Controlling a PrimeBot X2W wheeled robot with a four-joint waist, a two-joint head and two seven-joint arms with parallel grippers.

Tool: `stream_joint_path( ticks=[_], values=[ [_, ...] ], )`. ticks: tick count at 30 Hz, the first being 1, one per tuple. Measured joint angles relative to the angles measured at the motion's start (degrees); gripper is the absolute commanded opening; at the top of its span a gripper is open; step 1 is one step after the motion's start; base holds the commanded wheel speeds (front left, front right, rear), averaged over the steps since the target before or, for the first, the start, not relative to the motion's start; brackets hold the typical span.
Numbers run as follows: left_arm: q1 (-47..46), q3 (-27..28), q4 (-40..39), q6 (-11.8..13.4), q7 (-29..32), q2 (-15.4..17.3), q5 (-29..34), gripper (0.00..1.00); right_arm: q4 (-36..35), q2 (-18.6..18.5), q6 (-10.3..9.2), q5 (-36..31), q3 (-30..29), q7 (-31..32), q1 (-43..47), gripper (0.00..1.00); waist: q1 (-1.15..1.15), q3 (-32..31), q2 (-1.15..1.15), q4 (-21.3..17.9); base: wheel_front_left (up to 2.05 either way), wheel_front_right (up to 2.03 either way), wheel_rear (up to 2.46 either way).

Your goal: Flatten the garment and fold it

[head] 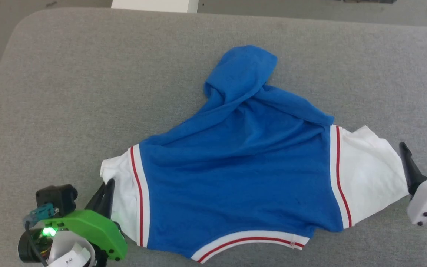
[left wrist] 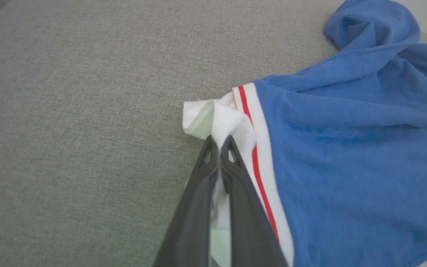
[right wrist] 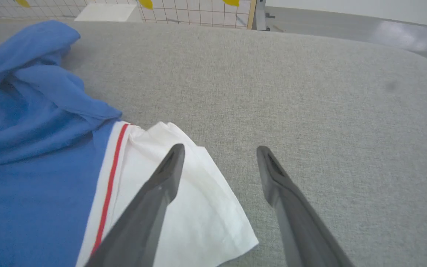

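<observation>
The left claw (left wrist: 219, 140) is pressed together on the shirt (head: 235, 178), pinching the bunched edge of its white left sleeve (left wrist: 228, 118). White cloth is squeezed between the two dark fingers and puffs out just past their tips. Right of those tips in the left wrist view runs a red-and-white stripe (left wrist: 254, 148), and the blue body begins beyond it.

The shirt lies on a grey pad (head: 87, 74), stretched across the space between the two claws. Its blue body is creased, with folds running up and away from both claws. The far end is gathered into a rumpled blue lump (head: 243, 70), ahead of the claws and roughly midway between them. A curved striped band (head: 247, 241) edges the near side, between the claws.

The right claw (right wrist: 219, 148) is spread wide and grips nothing. In the right wrist view its left finger stands over the outer part of the white right sleeve (right wrist: 198, 222), while its right finger stands over bare pad. Whether either finger touches the cloth I cannot tell. In the head view this claw's tips sit just beside the sleeve's outer edge. The sleeve lies fairly flat, its own red stripe on the side away from the claw.
</observation>
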Motion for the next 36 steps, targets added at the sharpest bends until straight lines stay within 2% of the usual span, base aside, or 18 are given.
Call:
stream_joint_path(
  ticks=[3,9,16,17,18,19,20,23,27,32,36],
  values=[
    [-0.7,-0.7,-0.4,-0.1,0.5,0.0,0.0,0.0,2.0,-4.7,0.01,1.7,1.0,6.5,-1.3,1.0,0.0,1.0,0.0,0.0,0.0,0.0,0.0],
    [-1.1,-1.1,-0.6,-0.1,0.9,0.1,0.0,0.0,6.2,-10.1,0.0,6.3,5.0,15.7,-1.6,1.0,0.0,2.8,0.0,0.5,0.0,0.0,0.0],
    [-1.5,-1.4,-1.0,-0.1,1.4,0.1,-0.1,0.0,7.6,-14.0,-0.01,9.5,8.3,17.3,-2.6,1.0,0.0,4.3,0.0,1.4,0.0,0.0,0.0],
    [-1.5,-1.5,-1.0,-0.1,1.4,0.1,-0.1,0.0,7.8,-14.3,-0.01,9.7,8.6,17.1,-2.7,0.96,0.0,4.4,0.0,1.5,0.0,0.0,0.0],
    [-1.5,-1.5,-1.0,-0.1,1.4,0.1,-0.1,0.0,8.1,-14.3,-0.01,10.3,8.6,17.0,-2.8,0.45,0.0,4.5,0.0,1.6,0.0,0.0,0.0],
    [-1.5,-1.5,-1.0,-0.1,1.4,0.1,-0.1,0.0,8.3,-14.1,-0.02,10.9,8.5,16.5,-3.0,0.2,0.0,4.5,0.0,1.7,0.0,0.0,0.0],
    [-1.5,-1.5,-1.0,0.0,1.4,0.1,-0.2,0.0,8.3,-14.0,-0.02,11.0,8.5,16.2,-3.1,0.0,0.0,4.4,0.0,1.7,0.0,0.0,0.0],
    [-1.5,-1.3,-1.3,0.0,1.4,0.1,-0.7,0.0,8.0,-12.9,-0.01,11.3,8.6,15.2,-3.5,0.0,0.0,3.8,0.0,1.5,0.0,0.0,0.0],
    [-1.6,-1.4,-2.3,-1.3,0.1,-1.2,-4.1,0.0,6.3,-9.7,0.0,12.2,6.7,10.1,-4.0,0.0,0.0,1.8,0.0,1.0,0.0,0.0,0.0],
    [-4.2,-1.4,-2.9,-3.2,-2.2,-3.3,-7.8,0.0,4.4,-2.5,0.0,15.2,1.6,4.4,-6.7,0.0,0.0,-1.4,0.0,0.5,0.0,0.0,0.0],
    [-9.0,-1.4,-2.2,-3.9,-1.8,-4.1,-10.2,0.0,3.9,1.2,0.0,16.0,-0.2,1.8,-10.2,0.0,0.0,-4.3,0.0,0.0,0.0,0.0,0.0]
  ],
)
